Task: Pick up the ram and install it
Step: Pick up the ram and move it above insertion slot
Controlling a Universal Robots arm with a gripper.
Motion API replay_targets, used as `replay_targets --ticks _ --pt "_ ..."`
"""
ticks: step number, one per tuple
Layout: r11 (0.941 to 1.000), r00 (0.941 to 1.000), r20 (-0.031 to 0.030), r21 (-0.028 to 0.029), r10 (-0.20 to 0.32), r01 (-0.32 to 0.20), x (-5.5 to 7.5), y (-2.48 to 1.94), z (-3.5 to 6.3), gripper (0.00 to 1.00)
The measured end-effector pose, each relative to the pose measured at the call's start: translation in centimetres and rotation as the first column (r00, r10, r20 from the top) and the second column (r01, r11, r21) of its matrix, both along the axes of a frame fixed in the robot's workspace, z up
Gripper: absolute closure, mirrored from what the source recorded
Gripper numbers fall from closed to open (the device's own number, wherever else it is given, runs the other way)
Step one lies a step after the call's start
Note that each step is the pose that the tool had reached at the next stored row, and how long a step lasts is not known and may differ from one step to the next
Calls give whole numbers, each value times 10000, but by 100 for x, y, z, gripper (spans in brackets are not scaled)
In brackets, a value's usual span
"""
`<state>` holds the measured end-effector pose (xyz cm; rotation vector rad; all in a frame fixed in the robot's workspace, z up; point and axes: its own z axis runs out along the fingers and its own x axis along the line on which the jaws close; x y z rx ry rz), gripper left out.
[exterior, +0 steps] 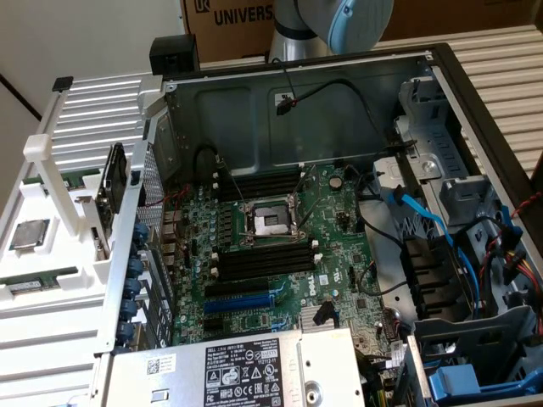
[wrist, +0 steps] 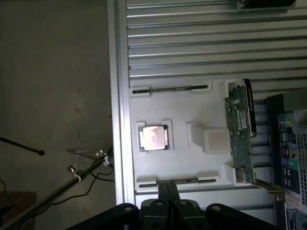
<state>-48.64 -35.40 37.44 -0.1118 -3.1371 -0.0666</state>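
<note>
Ram (wrist: 192, 180) in rim slot of white tray (wrist: 192, 115), gripper (wrist: 168, 186) clenched empty high above.

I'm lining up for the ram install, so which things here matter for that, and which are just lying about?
For the job:
- gripper, shut, holding nothing
- ram stick in the white holder
- second ram stick in the same holder
- empty memory slots on the motherboard

Just lying about:
- silver processor
- green expansion card
- blue cables
</note>
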Motion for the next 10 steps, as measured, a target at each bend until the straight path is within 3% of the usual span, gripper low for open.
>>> replay_targets --ticks 3,7,8,10 --pt "9987 9987 1 -22 504 -504 -5 3 -1 89" --pt "9925 9925 0 -22 1225 -1225 -5 4 0 89" --pt "9842 9842 0 -22 1769 -1769 -5 4 0 89" --pt "9766 9766 0 -22 2149 -2149 -4 4 -1 89"
